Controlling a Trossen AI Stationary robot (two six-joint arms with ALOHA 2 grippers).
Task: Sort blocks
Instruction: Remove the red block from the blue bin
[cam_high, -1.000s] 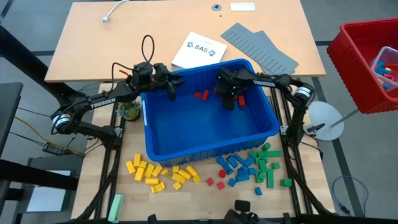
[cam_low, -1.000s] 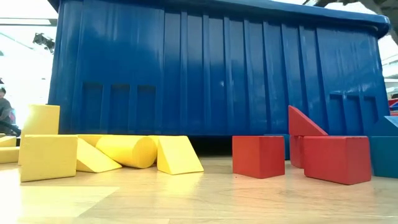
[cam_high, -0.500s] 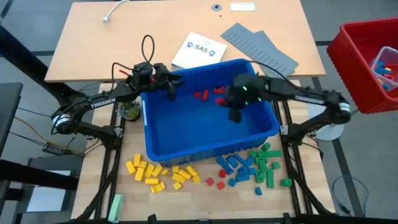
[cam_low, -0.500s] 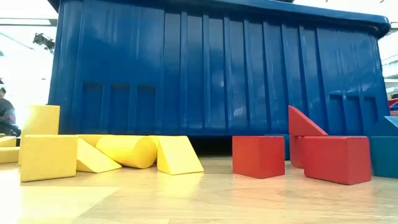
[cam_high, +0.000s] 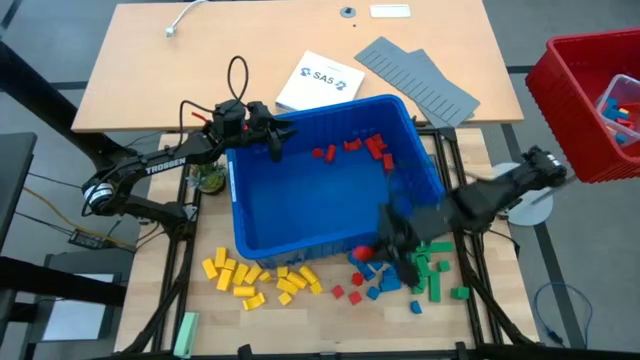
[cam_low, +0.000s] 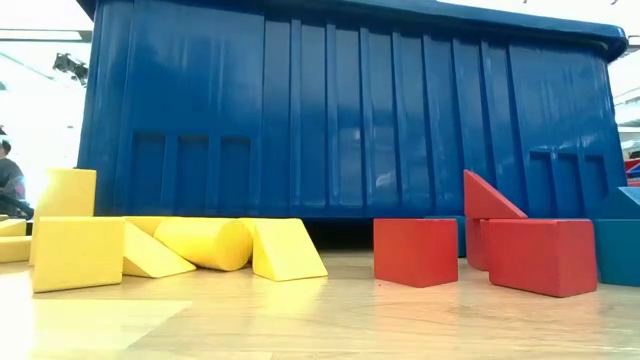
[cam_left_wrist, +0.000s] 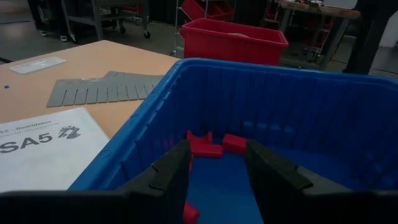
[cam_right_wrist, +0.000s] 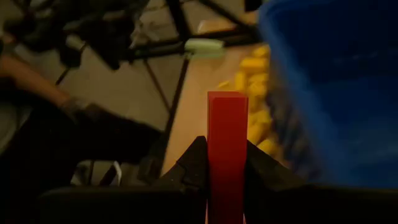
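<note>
two tables (cam_high: 300, 30) from above: blue bin (cam_high: 435, 195), sorted blocks (cam_high: 260, 280) on wood. low: yellow and red blocks against the bin. left gripper (cam_left_wrist: 214, 171) apart over the bin. right gripper (cam_right_wrist: 225, 163) clamps a red block (cam_right_wrist: 227, 143).

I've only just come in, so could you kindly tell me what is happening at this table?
The robot is sorting small plastic blocks by colour. The right gripper is shut on a red block and hangs over the table's front, near the red, blue and green piles. The left gripper is open, at the rim of the big blue plastic bin, where more red blocks lie. Yellow blocks sit grouped in front of the bin.
</note>
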